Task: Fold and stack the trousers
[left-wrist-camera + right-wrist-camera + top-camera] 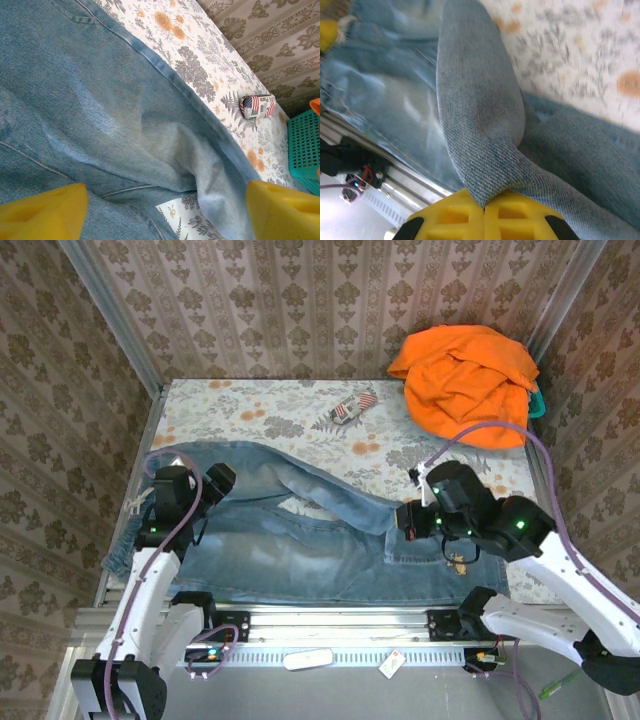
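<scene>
Right gripper (484,206) was pinched shut on a ridge of the trousers (300,555), which sprawled across the near half of the table (260,405); left gripper (165,212) hovered wide open, empty. Denim looked limp yet weighty, best grabbed along thick seams or waistband.

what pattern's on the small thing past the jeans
The small item bears an American flag print, red, white and blue. Clearest in the left wrist view.
</scene>
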`<state>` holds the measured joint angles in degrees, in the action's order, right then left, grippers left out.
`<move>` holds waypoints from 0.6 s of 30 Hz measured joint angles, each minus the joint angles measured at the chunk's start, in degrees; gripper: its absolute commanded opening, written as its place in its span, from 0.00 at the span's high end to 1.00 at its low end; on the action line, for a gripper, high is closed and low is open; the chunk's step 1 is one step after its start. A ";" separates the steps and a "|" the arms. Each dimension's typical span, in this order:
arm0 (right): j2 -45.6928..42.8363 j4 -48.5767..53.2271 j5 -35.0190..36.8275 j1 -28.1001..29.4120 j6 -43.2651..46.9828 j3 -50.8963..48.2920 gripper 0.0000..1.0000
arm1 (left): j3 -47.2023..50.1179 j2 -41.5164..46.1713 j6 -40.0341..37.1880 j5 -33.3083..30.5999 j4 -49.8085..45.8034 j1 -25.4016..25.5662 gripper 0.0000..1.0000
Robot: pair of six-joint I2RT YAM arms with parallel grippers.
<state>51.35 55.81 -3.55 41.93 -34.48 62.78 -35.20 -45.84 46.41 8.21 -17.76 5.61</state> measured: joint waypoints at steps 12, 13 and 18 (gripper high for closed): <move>15.10 -14.10 -9.94 -25.66 -2.86 -13.73 0.65 | 0.09 -7.93 -0.15 0.46 3.65 1.92 0.17; 17.44 -15.50 -10.88 -27.91 -1.95 -13.53 0.59 | 0.07 -9.14 -0.22 0.63 4.44 2.05 0.17; 23.74 -16.39 -11.39 -31.32 1.86 -10.36 0.45 | -0.17 -14.73 -0.55 1.51 6.75 2.75 0.16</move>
<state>75.09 39.42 -14.94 10.61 -32.62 52.42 -35.38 -60.58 45.87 9.72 -11.00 8.36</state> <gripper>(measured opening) 0.529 0.834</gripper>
